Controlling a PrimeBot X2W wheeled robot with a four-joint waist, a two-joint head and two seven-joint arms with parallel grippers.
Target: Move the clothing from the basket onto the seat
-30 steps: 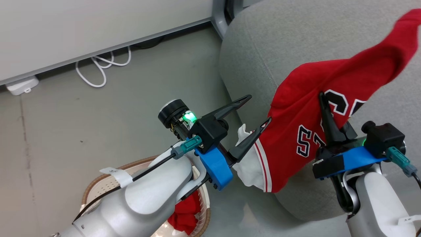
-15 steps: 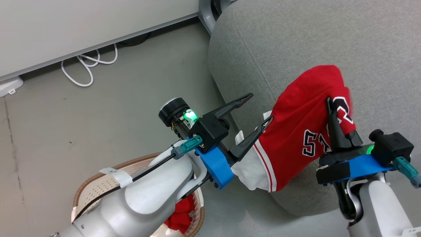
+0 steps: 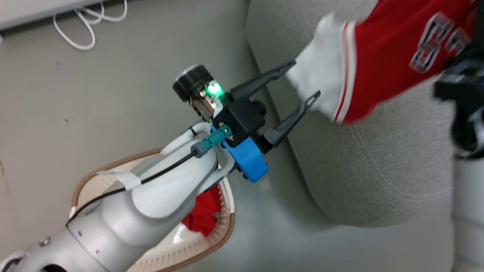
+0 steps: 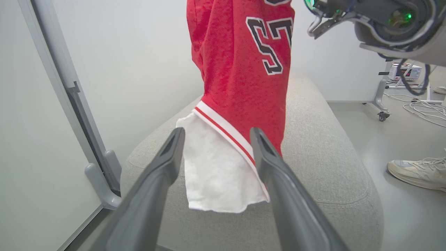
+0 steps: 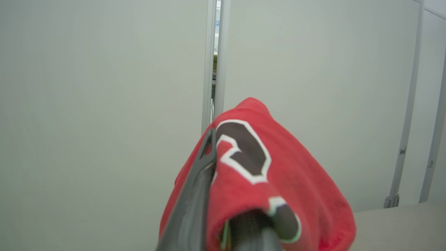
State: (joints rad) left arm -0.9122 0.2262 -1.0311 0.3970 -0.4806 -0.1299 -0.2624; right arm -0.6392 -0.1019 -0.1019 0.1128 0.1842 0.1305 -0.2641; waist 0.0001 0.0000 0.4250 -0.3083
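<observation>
Clothing, in two red pieces. The first, a crumpled red piece [image 3: 200,217], lies in the basket [image 3: 177,255] at the lower left of the head view, partly hidden beneath the left forearm [image 3: 151,196]. The basket is oval, of cream plastic pierced with rows of small holes and edged by a brown woven-look rim. It stands on the smooth grey floor [image 3: 56,113] near the seat. A looped white cable [image 3: 81,48] lies on the floor at upper left. The left gripper [image 3: 305,79] has its two tapered dark fingers spread wide and grips nothing. The jersey's white hem lies between their tips; whether it touches them cannot be told. The second piece, the jersey [image 3: 389,56], hangs over the near edge of the seat [image 3: 378,158] from the right gripper [image 5: 223,174], whose fingers are clenched on a fold of it. Its cloth is a matt red knit, and the hem carries a broad white band set off by a narrow red stripe. The seat is a large cushion of grey woven fabric with rounded edges and a stitched seam. Writing: black, white-outlined numerals on the jersey. A "5" is legible in the left wrist view, and the next figure is cut by a fold. A rounded numeral in the right wrist view is not legible. At the far right of the left wrist view, a pale laced shoe [image 4: 414,172] rests on the floor.
</observation>
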